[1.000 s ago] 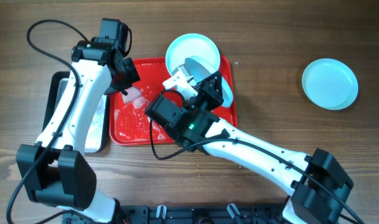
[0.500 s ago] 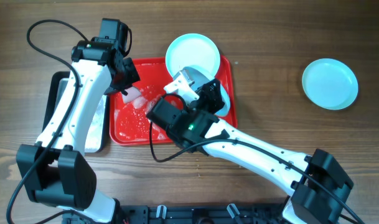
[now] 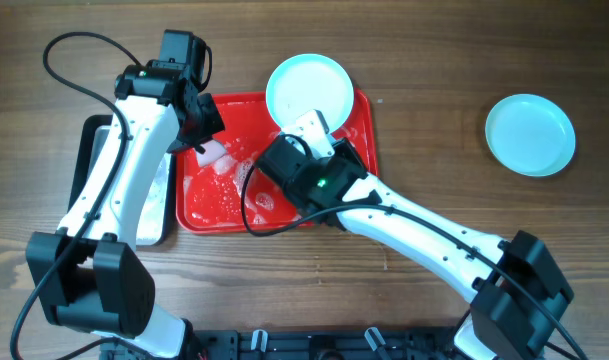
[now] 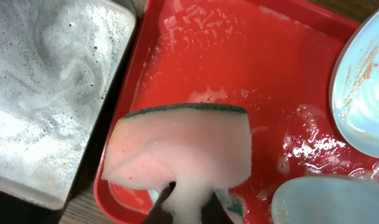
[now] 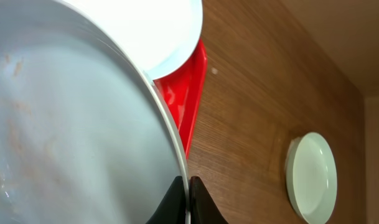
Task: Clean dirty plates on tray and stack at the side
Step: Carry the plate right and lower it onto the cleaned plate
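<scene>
Plates are worked over the soapy tray (image 4: pixel 239 68): a far plate (image 3: pixel 309 88) rests across its rim, a side plate (image 3: pixel 529 135) lies well apart, and the held plate (image 5: pixel 71 124) is pinched by the right gripper (image 5: pixel 188 200). Held tilted, it can be wiped of streaks with the sponge (image 4: pixel 180 152) clamped in the left gripper (image 4: pixel 188 209).

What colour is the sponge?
The sponge is pale pinkish-white with a dark green scrubbing strip along its top edge. It shows best in the left wrist view.
</scene>
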Tool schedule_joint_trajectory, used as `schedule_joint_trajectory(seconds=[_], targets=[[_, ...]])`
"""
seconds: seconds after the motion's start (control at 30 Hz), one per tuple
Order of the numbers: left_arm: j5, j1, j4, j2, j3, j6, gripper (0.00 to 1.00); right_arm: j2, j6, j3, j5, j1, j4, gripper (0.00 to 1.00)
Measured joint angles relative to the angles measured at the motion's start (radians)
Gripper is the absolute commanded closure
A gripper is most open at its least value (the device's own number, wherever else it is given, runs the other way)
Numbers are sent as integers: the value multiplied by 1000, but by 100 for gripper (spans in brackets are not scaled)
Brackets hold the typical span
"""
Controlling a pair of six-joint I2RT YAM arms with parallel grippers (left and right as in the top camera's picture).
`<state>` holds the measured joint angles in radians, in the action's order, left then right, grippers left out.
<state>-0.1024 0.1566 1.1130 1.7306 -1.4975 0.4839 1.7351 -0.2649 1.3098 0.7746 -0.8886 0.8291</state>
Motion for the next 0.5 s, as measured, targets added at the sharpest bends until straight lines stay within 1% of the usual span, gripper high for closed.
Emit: schedule_joint_trajectory(seconds=[0.1, 0.2, 0.27, 0.37, 0.43, 0.5], targets=[[0, 0, 2, 0, 0, 0, 96, 0, -23, 0, 51, 8, 27, 96], [0, 0, 2, 0, 0, 0, 96, -5, -61, 0, 125, 22, 23, 96], [0, 0, 2, 0, 0, 0, 96, -27, -80, 0, 135, 37, 8, 96], [0, 0, 3, 0, 0, 0, 96, -105, -97, 0, 113, 69, -25, 96], [0, 0, 2, 0, 0, 0, 96, -211, -105, 0, 47, 122, -45, 96], [0, 0, 2, 0, 0, 0, 96, -280, -106, 0, -14, 177, -50, 96]])
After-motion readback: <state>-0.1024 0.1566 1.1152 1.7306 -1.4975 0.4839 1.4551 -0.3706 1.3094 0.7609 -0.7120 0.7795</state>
